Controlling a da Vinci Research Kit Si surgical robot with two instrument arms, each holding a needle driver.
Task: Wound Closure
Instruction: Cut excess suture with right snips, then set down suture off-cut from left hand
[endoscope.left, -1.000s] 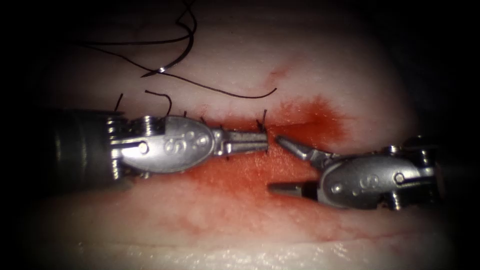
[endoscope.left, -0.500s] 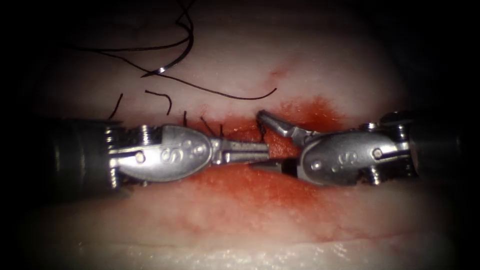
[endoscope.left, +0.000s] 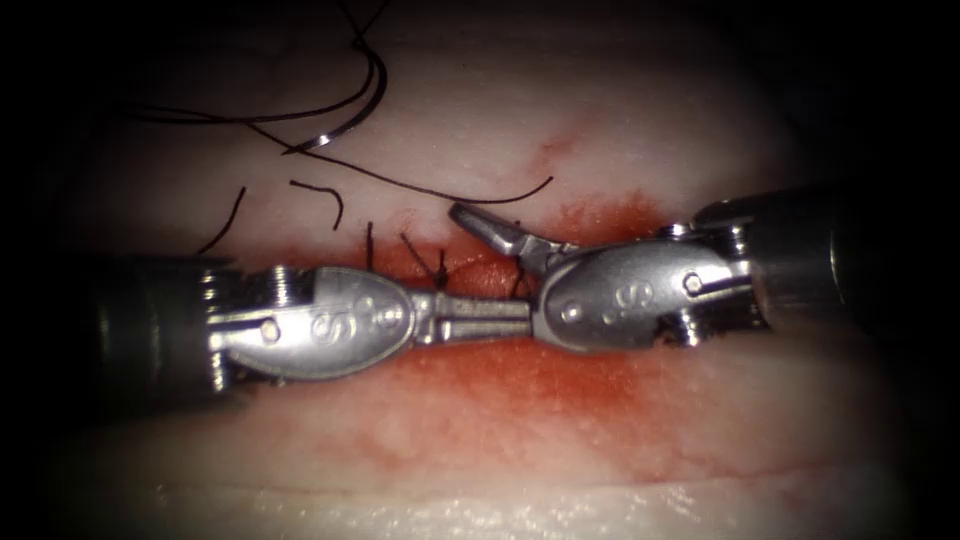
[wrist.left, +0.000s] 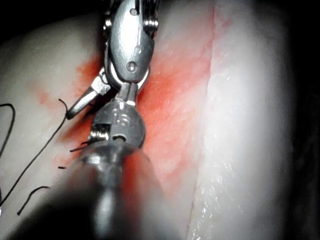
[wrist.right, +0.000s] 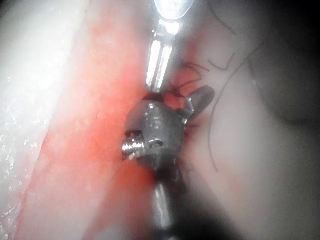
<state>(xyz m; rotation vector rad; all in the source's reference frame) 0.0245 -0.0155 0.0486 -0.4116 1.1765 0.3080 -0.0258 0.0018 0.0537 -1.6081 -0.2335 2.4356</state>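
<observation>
Needle (endoscope.left: 352, 108) lies free on tissue (endoscope.left: 620, 110), beyond the cut (endoscope.left: 470, 268). Left tool (endoscope.left: 520, 318) closed, holding nothing visible; right tool (endoscope.left: 500, 275) apart, empty.

A single embossed letter "S" was legible on the body of the left tool (endoscope.left: 500, 320), and another "S" on the body of the right tool (endoscope.left: 505, 262); nothing else carried readable text or numbers.

— Where did the needle (endoscope.left: 345, 120) lie?
— On the tissue (endoscope.left: 600, 110), behind the cut (endoscope.left: 470, 265), up left.
— And the tools?
— Left tool (endoscope.left: 500, 318) met right tool (endoscope.left: 505, 275) tip to body over the cut.
</observation>
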